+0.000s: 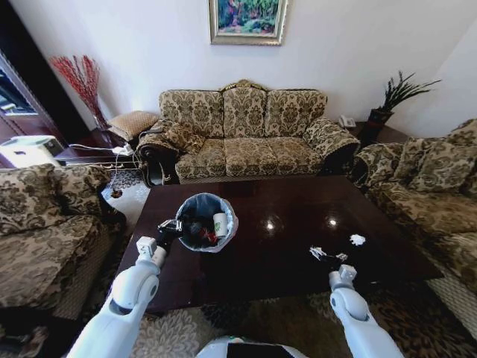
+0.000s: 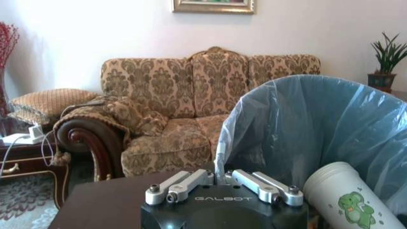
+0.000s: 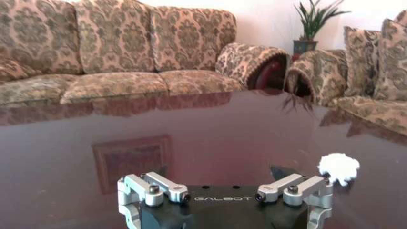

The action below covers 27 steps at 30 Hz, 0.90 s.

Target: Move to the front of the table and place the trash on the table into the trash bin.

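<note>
The trash bin (image 1: 223, 239), lined with a grey bag, stands on the dark glossy table (image 1: 283, 209) near its front left. Inside it are a white paper cup (image 1: 220, 224) (image 2: 346, 200) and red trash. My left gripper (image 1: 168, 232) (image 2: 222, 179) is shut on the bin's left rim (image 2: 221, 157). My open right gripper is near the front right. A white paper ball (image 1: 358, 239) (image 3: 338, 167) sits a little farther right.
A patterned sofa (image 1: 246, 130) runs along the table's far side, with armchairs to the left (image 1: 45, 224) and right (image 1: 432, 186). A side table with cables (image 1: 97, 153) stands at the back left. A potted plant (image 1: 395, 97) is at the back right.
</note>
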{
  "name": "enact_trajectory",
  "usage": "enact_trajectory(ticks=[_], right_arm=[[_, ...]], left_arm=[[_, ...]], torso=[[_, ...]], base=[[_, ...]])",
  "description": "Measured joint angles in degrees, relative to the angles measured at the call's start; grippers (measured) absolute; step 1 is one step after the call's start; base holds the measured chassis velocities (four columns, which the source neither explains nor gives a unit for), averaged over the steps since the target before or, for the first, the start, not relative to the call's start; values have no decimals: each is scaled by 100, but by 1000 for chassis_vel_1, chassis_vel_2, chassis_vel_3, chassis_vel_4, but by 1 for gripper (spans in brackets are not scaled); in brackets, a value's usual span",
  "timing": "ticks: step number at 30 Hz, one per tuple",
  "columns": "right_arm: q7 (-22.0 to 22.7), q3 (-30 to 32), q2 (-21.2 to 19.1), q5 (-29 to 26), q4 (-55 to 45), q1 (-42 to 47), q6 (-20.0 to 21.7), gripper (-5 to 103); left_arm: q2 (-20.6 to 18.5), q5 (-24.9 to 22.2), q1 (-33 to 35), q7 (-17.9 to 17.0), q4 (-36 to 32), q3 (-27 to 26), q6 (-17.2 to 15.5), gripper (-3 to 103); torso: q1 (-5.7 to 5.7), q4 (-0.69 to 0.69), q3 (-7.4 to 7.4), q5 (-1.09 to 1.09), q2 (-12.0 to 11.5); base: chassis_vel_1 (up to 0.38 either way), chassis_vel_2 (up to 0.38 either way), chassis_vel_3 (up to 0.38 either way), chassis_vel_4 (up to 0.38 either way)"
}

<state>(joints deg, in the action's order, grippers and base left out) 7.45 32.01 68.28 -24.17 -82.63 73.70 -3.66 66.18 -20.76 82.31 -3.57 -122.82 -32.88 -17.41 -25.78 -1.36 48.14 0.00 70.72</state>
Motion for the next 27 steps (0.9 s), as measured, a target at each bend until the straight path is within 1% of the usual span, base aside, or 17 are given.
enact_trajectory(ticks=[2, 6, 11, 14, 16, 20, 21, 24, 26, 27], right_arm=[[-6, -28, 28, -14, 240, -85, 2, 100], [-45, -84, 115, -3, 595, -259, -23, 100], [-48, -165, 189, 12, 798, -425, -8, 101], [-45, -251, 270, -2, 992, -616, 23, 86], [-42, -278, 284, -19, 1045, -655, 28, 86], [14, -353, 356, -206, 1197, -775, 115, 64], [14, -353, 356, -206, 1197, -775, 115, 64], [74, -369, 384, -393, 1200, -777, 184, 47], [79, -370, 387, -408, 1200, -775, 185, 47], [105, -369, 387, -465, 1200, -771, 185, 42]], left_arm=[[7, 8, -13, 2, 17, 24, 2, 3], [-9, 10, -32, 3, 32, 54, 2, 3], [-39, 10, -36, 2, 38, 60, 2, 3], [-50, 9, -41, 1, 44, 61, 2, 3], [-51, 8, -42, 0, 45, 63, 3, 3], [-51, -5, -48, 1, 48, 62, 35, 3], [-51, -5, -48, 1, 48, 62, 35, 3], [-64, -18, -42, 1, 46, 33, 46, 3], [-68, -25, -41, 1, 46, 30, 62, 3], [-77, -46, -41, 11, 66, 30, 147, 3]], torso=[[0, 3, 0, 0, 0], [0, 2, 0, 0, 0], [0, 1, 0, -1, 0], [0, 0, 0, -2, 0], [0, 0, 0, -1, 0], [0, 1, 0, -1, 0], [0, 1, 0, -1, 0], [0, 2, 0, -1, 0], [0, 1, 0, -1, 0], [0, 1, 0, -1, 1]], base=[[0, 0, 0, 0], [0, 0, 0, 0], [0, 0, 0, 0], [0, 0, 0, 0], [0, 0, 0, 0], [0, 0, 0, 0], [0, 0, 0, 0], [0, 0, 0, 0], [0, 0, 0, 0], [0, 0, 0, 0]])
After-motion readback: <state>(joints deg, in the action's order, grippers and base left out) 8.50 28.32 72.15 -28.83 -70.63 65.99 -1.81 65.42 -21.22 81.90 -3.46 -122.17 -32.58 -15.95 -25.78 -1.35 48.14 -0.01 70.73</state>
